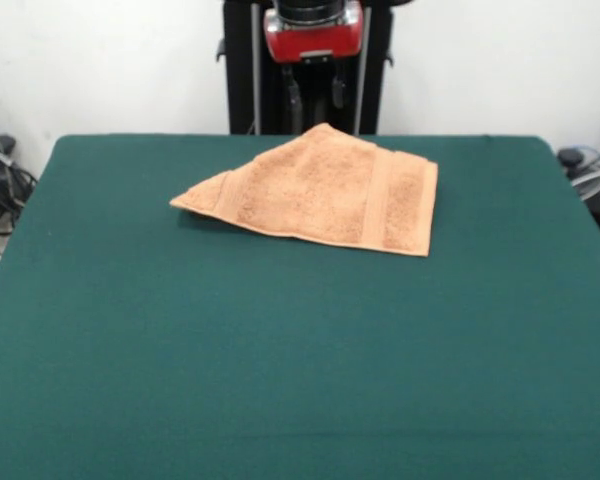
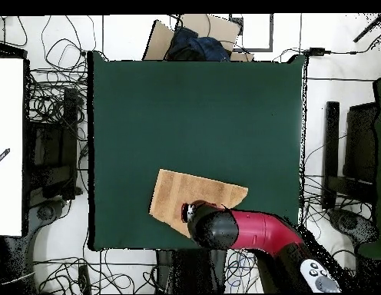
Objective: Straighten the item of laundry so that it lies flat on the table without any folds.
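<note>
The peach-tan towel (image 1: pixel 320 190) lies on the far half of the dark green table (image 1: pixel 280 360), folded over itself into a rough triangle. Its peak points toward the robot and its left tip reaches out to the side. Border bands show near its right and left ends; no tag shows. My gripper (image 1: pixel 315 105) hangs well above the towel, open and empty. In the overhead view the red arm (image 2: pixel 247 230) covers the towel's (image 2: pixel 186 192) edge nearest the base, and the gripper itself is hidden under the arm's head.
The black pedestal (image 1: pixel 240 70) stands behind the table's far edge. Cables and dark equipment (image 2: pixel 55 154) lie on the floor around the table. A cardboard box with dark cloth (image 2: pixel 195 42) sits beyond the table's far edge in the overhead view.
</note>
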You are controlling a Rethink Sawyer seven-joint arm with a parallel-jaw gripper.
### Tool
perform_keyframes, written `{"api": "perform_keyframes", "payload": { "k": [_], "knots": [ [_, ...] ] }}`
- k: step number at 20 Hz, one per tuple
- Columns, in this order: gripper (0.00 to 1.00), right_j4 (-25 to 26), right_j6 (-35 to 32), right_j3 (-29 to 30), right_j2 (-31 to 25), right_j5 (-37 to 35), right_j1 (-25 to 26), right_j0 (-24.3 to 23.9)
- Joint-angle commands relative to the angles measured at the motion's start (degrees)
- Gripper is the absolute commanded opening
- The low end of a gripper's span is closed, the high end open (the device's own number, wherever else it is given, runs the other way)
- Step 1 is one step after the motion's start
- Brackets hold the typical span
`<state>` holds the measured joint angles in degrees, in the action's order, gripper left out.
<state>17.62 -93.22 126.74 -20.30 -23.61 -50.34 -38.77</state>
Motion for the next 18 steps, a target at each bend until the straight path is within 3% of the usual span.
{"api": "perform_keyframes", "payload": {
  "k": [1,9,18],
  "knots": [
    [1.00,1.2,6.3,-4.7,-6.3,-9.2,-1.5,-1.6],
    [1.00,2.8,8.1,-9.2,-8.5,-12.7,0.7,-3.3],
    [1.00,4.4,7.8,-10.2,-9.6,-13.0,2.1,-4.8]
  ]
}}
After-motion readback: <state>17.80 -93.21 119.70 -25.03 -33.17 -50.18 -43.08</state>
